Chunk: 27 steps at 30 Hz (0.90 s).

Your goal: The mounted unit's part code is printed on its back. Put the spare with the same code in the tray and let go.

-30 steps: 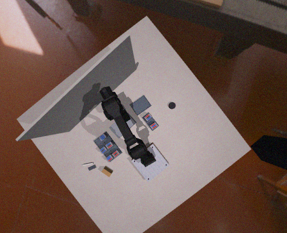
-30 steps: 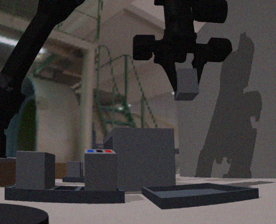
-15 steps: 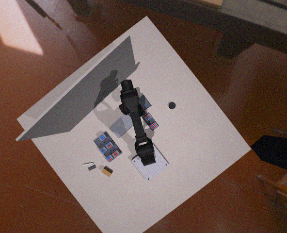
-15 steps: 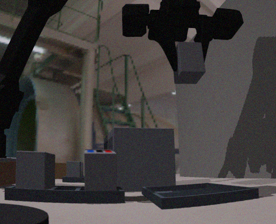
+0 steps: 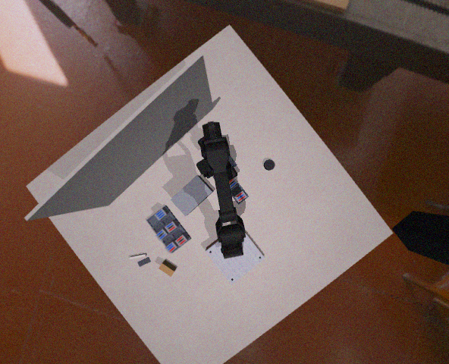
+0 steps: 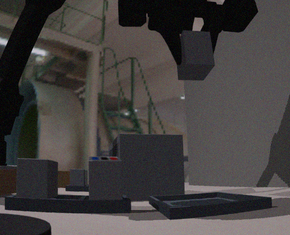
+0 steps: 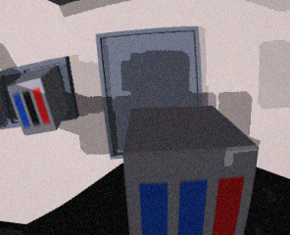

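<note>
A white square tabletop point(image 5: 295, 243) stands on a reddish-brown floor, with a tall grey panel point(image 5: 138, 156) along one edge. The black arm point(image 5: 221, 183) reaches over it. Its jaws point(image 6: 194, 54) are clenched on a small grey block with blue, blue and red stripes point(image 7: 187, 203), held high above the shallow dark grey tray point(image 7: 106, 98) and apart from it.

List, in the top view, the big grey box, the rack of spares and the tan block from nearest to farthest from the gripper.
The gripper holds a spare.
1. The big grey box, beside the arm.
2. The rack of spares, lower left of the box.
3. The tan block, below the rack.
</note>
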Each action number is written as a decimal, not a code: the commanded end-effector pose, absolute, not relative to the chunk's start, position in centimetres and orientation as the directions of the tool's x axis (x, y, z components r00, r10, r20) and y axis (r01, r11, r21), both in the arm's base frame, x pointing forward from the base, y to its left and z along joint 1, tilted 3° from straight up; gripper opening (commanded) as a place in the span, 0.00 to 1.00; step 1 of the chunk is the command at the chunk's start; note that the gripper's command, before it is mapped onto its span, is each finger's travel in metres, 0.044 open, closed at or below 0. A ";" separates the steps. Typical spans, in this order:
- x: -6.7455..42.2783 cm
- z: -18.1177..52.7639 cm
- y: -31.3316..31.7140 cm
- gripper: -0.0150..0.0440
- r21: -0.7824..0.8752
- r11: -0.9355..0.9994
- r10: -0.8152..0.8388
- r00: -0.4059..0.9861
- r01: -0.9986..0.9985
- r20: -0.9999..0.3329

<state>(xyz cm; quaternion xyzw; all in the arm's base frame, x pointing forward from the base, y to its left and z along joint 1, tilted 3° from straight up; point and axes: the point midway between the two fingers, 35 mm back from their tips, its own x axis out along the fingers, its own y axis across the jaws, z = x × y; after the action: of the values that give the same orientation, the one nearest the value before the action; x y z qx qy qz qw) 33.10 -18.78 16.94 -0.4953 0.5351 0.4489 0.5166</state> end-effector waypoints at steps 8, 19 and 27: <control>33.2 15.9 -18.9 0.25 -0.024 0.103 -0.065 0.017 -0.994 -0.998; 33.3 15.1 -19.1 0.25 -0.024 0.103 -0.065 0.018 -0.994 -0.998; 33.4 14.4 -19.2 0.25 -0.024 0.103 -0.065 0.018 -0.994 -0.998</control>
<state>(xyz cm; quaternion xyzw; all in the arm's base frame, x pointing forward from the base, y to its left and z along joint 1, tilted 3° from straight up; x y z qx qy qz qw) 33.51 -19.16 15.01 -0.4970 0.5345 0.4469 0.5172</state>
